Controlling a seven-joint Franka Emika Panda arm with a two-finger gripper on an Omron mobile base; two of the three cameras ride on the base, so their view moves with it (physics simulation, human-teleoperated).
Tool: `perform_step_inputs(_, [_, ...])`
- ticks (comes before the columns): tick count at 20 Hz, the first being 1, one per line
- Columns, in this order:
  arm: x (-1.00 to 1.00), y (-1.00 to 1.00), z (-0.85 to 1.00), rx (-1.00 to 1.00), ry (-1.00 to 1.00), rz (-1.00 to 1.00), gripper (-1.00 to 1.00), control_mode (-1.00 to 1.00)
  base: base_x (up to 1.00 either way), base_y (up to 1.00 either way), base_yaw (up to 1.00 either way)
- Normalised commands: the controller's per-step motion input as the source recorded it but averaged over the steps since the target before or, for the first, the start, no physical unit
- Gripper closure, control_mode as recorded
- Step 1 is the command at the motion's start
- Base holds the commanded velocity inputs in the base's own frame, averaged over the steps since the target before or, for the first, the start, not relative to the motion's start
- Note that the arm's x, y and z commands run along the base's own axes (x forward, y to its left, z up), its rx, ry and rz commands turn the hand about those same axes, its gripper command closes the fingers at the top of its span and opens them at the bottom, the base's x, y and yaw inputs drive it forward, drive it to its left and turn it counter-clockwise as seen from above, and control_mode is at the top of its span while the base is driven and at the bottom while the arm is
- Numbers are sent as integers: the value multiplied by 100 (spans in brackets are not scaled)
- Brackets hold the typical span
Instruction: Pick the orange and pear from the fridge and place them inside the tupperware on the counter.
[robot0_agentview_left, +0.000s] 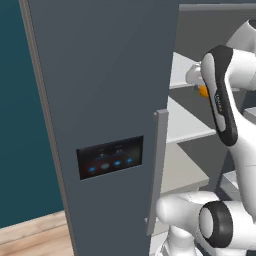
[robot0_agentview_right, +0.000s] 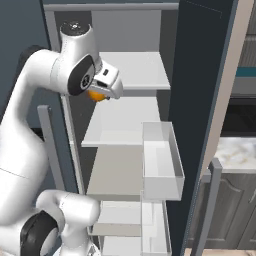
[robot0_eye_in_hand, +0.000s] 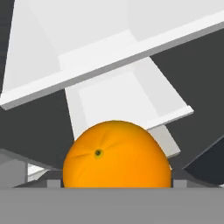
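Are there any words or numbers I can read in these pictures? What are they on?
None can be read.
Fridge door panel: blue lights and faint marks, too small and blurred to read.
Arm: a faint line of letters on its dark part, too blurred to read.
Orange: no writing.

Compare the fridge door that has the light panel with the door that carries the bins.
The panel door shows its grey outer face, set with a dark light panel of blue lights; the bin door shows its dark inner face. The bin door bears pale bins; the panel door shows none. Only the bin door stands open.
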Motion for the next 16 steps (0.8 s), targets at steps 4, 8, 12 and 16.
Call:
perform_step_inputs(4, [-93,35,0,0,0,0,100,-100,0,0,0])
perform_step_inputs(8, [-88,36,0,0,0,0,100,-100,0,0,0])
perform_step_inputs(12, [-65,30,0,0,0,0,100,100,-23,10,0])
perform_step_inputs(16, [0,0,0,0,0,0,100,100,-95,43,0])
